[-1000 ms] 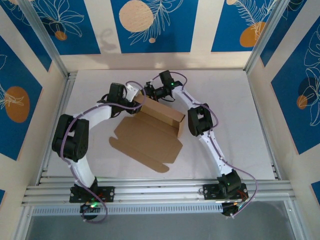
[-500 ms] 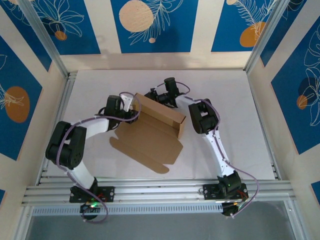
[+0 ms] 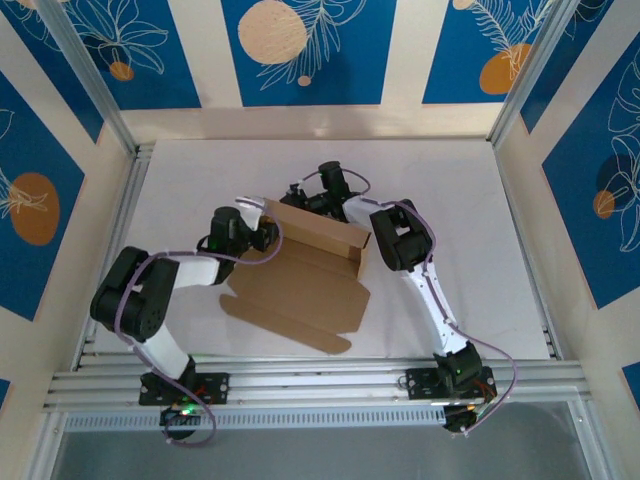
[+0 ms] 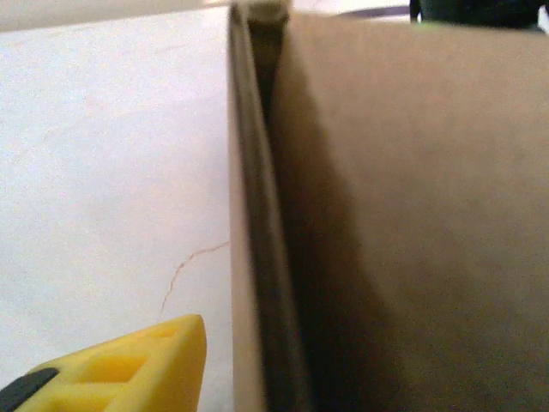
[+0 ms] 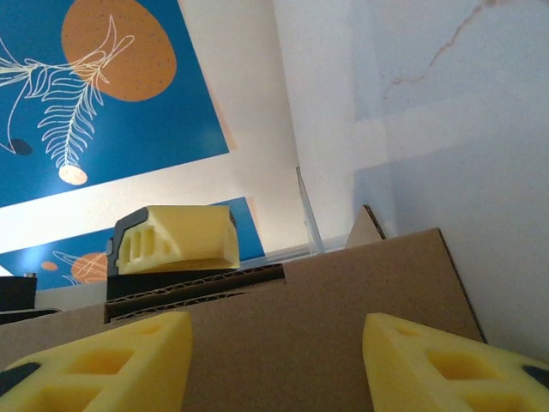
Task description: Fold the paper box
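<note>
Paper box mid-table, raised wall lying crosswise just ahead of right gripper; fingers spread wide, pinching nothing. Left gripper hard against wall's left end, nearer; grip impossible to tell.

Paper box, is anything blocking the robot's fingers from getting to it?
Nothing visible is in the way. The left gripper sits at the left end of the upright wall of the paper box, one yellow finger right beside it. The right gripper is behind that wall, fingers apart over the cardboard.
</note>
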Motion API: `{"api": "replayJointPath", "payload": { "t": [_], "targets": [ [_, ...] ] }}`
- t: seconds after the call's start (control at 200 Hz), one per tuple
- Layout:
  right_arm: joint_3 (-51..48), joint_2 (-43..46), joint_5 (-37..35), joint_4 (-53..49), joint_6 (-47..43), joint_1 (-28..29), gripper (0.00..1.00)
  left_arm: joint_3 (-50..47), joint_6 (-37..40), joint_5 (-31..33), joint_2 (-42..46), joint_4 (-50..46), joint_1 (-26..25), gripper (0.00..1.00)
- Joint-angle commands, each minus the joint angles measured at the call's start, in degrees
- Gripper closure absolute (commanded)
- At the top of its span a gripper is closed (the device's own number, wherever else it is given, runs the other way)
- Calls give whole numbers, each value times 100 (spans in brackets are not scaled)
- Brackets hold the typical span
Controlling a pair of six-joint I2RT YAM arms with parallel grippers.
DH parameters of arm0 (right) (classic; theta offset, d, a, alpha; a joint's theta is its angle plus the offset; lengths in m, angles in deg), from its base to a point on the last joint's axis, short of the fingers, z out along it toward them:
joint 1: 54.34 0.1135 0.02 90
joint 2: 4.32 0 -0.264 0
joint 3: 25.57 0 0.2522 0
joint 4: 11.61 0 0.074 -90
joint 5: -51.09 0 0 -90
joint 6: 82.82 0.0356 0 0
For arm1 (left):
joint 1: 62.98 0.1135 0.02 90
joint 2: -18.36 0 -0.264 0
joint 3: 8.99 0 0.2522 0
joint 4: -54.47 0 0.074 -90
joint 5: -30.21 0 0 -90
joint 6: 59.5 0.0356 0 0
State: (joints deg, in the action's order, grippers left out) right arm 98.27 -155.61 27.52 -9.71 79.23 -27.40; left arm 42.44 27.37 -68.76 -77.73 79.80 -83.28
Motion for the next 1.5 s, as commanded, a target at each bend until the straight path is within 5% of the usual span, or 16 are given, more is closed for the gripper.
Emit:
{"api": "replayJointPath", "payload": {
  "t": [0.0, 0.835, 1.271, 1.496],
  "targets": [
    [-83, 310, 212, 20, -113, 9, 44, -186, -63, -223, -96, 734, -18, 53],
    [-68, 269, 234, -133, -236, 22, 45, -175, -86, -34, -108, 547, -18, 52],
    [-65, 283, 240, -72, -172, 128, 46, 42, -117, -95, -270, 277, -18, 74],
    [-539, 536, -20, 103, -64, 246, 48, 192, -65, 108, -241, -40, -25, 92]
  ]
}}
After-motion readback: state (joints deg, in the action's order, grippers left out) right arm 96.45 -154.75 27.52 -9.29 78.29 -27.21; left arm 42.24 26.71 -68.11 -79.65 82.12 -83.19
